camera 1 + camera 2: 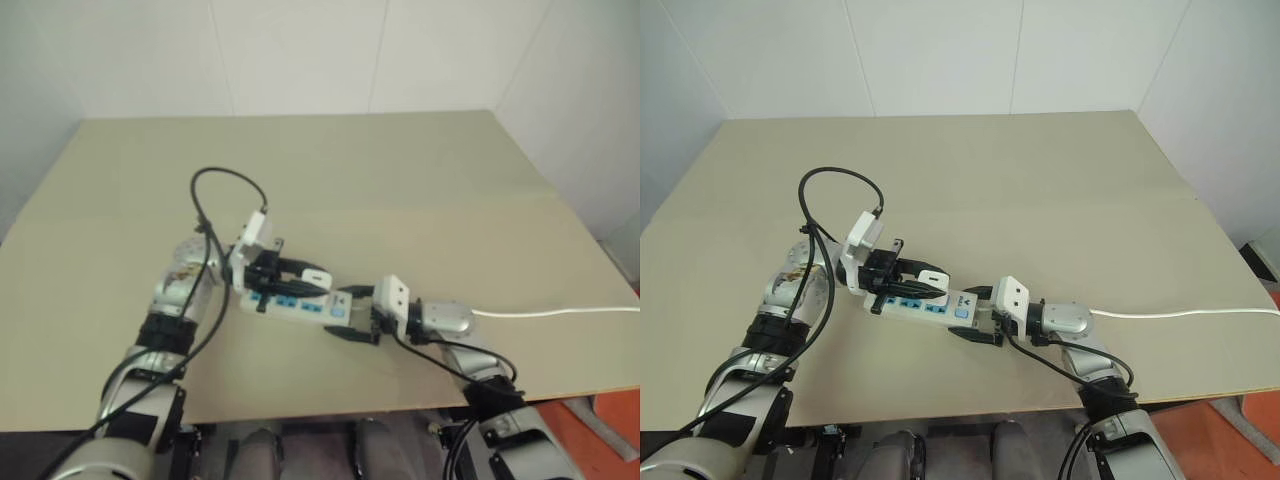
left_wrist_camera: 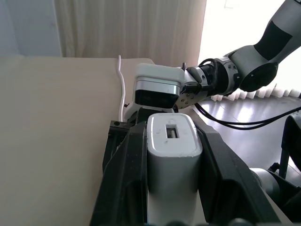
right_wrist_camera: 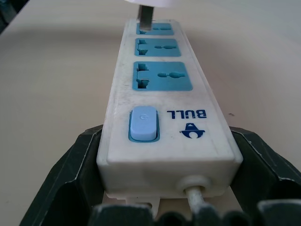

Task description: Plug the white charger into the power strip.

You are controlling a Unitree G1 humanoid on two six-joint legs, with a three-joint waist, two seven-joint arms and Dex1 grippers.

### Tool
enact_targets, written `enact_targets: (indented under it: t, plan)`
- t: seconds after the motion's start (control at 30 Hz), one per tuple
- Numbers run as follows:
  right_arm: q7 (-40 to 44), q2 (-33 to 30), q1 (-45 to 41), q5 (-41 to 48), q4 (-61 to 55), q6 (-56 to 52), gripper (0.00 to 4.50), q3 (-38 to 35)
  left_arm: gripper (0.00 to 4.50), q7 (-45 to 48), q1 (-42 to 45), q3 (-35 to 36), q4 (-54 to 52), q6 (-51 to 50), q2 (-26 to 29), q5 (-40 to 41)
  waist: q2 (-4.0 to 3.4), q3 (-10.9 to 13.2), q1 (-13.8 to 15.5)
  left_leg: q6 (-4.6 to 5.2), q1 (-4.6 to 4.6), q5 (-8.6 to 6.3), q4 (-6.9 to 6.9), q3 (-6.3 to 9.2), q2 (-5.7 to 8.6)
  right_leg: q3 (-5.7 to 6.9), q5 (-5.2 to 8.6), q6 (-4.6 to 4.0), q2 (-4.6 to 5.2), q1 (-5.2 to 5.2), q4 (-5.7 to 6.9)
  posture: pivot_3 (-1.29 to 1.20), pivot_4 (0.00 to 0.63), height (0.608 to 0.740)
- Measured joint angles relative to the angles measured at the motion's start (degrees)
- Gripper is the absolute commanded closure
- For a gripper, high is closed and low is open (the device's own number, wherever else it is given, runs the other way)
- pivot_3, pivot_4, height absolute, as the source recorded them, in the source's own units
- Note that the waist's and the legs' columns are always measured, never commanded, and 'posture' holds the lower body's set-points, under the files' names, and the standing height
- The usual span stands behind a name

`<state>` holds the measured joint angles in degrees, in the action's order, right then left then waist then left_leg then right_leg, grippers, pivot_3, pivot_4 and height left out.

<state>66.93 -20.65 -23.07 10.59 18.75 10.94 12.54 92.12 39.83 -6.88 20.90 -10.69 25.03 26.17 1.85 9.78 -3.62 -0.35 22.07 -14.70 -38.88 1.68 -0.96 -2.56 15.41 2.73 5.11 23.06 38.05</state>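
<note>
The beige surface (image 1: pixel 1060 200) carries the power strip (image 1: pixel 930 305), a long white bar with 3 blue socket faces lying near the front edge, its long axis running from far-left to near-right, with the switch end and thin white cable (image 1: pixel 1180 314) toward the right. The right end effector (image 1: pixel 975 315) is clamped on that switch end; in the right wrist view its 2 black fingers (image 3: pixel 70 179) press both long sides of the bar, so the strip is braced rather than loose. The left end effector (image 1: pixel 915 278) comes in from the left, pointing roughly level along the strip's length, its fingers (image 2: pixel 127 179) closed on the white charger (image 2: pixel 171 155), which sits squeezed between them. The charger hangs over the right part of the strip, near the socket closest to the switch. The right wrist view shows a metal prong (image 3: pixel 146 20) dropping from the charger's underside, its tip not in a slot; whether the tip is just touching the strip or still above it I cannot tell, and it only lines up in that view with the socket farthest from the switch. The move ahead seems to turn on this 1 relation: the socket lies below the charger, so the left arm, the 1 holding it, likely needs a short downward push square to the strip's top while the right keeps the bar from sliding or tipping.
</note>
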Motion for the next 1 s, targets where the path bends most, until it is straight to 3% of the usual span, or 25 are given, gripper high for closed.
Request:
enact_targets:
  t: [0.4,0.53,0.67,1.0]
  plan:
    - [10.51,-1.05,-1.3,2.29,2.82,0.43,1.09,0.78,3.47,0.03,-1.55,-0.38,-2.17,-1.03,2.59,2.87,0.0,0.0,0.14,0.0,-0.01,0.0,0.0,0.0,0.0,0.01,0.0,0.0,0.0,-0.01,-0.01,0.0,0.15,0.74]
    - [10.87,-0.49,-3.22,1.17,6.45,5.34,1.09,1.41,3.47,-0.58,-2.92,-0.24,-5.07,-2.32,2.55,3.15,0.0,0.0,-0.16,0.0,-0.17,0.0,0.0,-0.01,-0.03,0.0,0.0,0.0,-0.02,-0.14,-0.01,0.0,0.15,0.74]
    - [10.37,0.53,-5.14,-0.06,10.91,9.81,1.09,1.73,3.47,-1.06,-4.83,-0.05,-8.47,-4.29,2.98,3.48,0.01,0.0,-0.45,0.0,-0.96,-0.01,0.14,-0.03,-0.05,0.0,0.0,0.0,-0.04,-0.88,-0.08,0.0,0.15,0.74]
    - [11.46,1.31,-7.75,-0.17,15.76,12.33,1.09,1.91,3.47,-1.66,-5.22,0.7,-10.55,-6.07,3.57,3.58,0.0,0.0,-0.38,-0.01,-1.03,0.01,0.1,0.04,-0.09,-0.03,-0.12,-0.14,-0.14,-0.94,-0.03,0.0,0.15,0.74]
